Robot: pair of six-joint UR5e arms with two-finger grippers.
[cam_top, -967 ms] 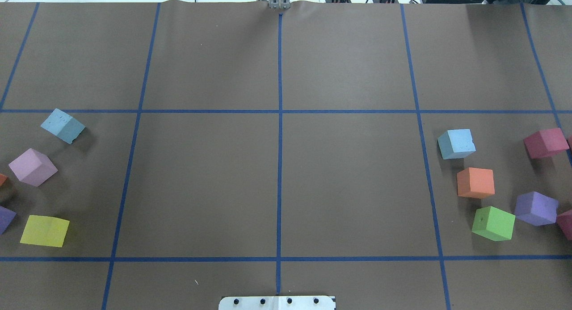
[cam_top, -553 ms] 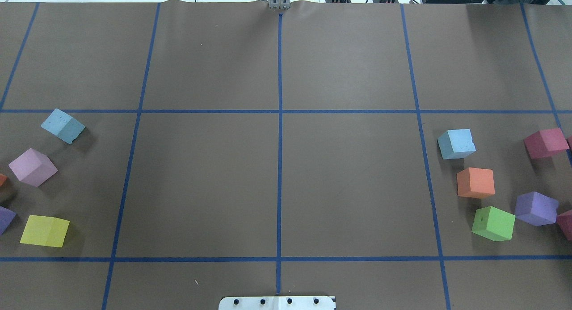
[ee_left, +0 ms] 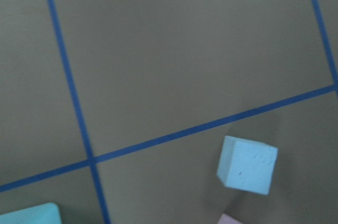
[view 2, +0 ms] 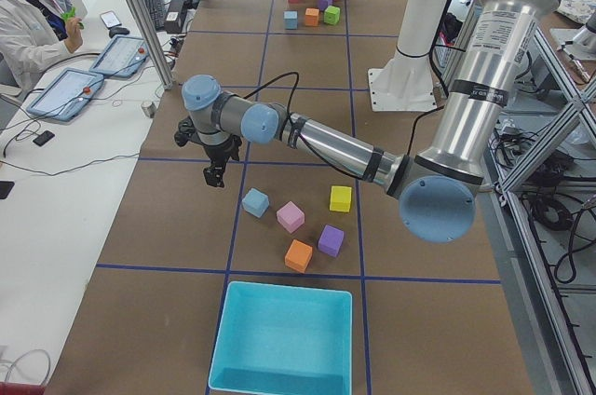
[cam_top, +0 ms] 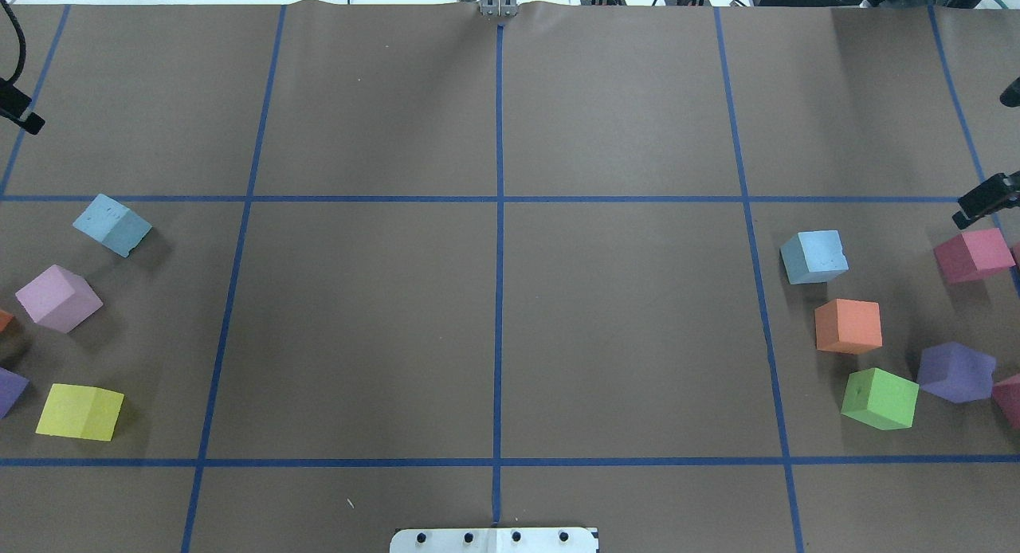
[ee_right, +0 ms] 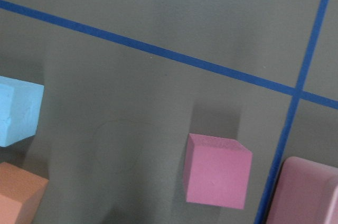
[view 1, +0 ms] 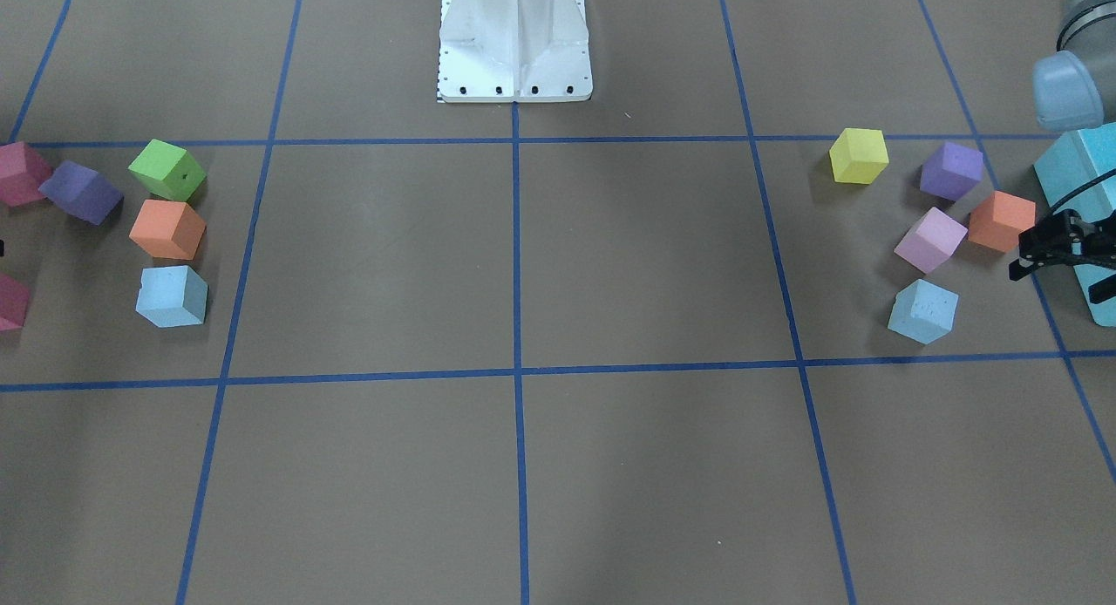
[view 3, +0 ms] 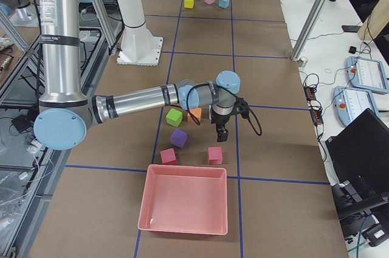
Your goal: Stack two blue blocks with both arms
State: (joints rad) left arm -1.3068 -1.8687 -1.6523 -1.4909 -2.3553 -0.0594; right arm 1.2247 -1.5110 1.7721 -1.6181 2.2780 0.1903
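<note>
One pale blue block (cam_top: 111, 224) lies at the table's left, also in the front view (view 1: 923, 310) and the left wrist view (ee_left: 246, 164). The other blue block (cam_top: 814, 256) lies at the right, also in the front view (view 1: 172, 295) and the right wrist view (ee_right: 16, 110). My left gripper (view 1: 1059, 278) hovers open and empty beyond and outside the left block (view 2: 255, 201). My right gripper (cam_top: 998, 149) shows only at the view's right edge, its fingertips (cam_top: 984, 201) apart, empty, above the table near a red cube (cam_top: 973, 254).
Pink (cam_top: 58, 297), yellow (cam_top: 80, 411) and purple cubes lie near the left block. Orange (cam_top: 848, 325), green (cam_top: 880, 398), purple (cam_top: 955, 371) and red cubes lie near the right one. A turquoise bin (view 2: 279, 339), a pink bin (view 3: 185, 200) and the white pedestal (view 1: 514, 38) stand around.
Both grippers' black fingertips have come into the overhead view at its left and right edges. No block has moved.
</note>
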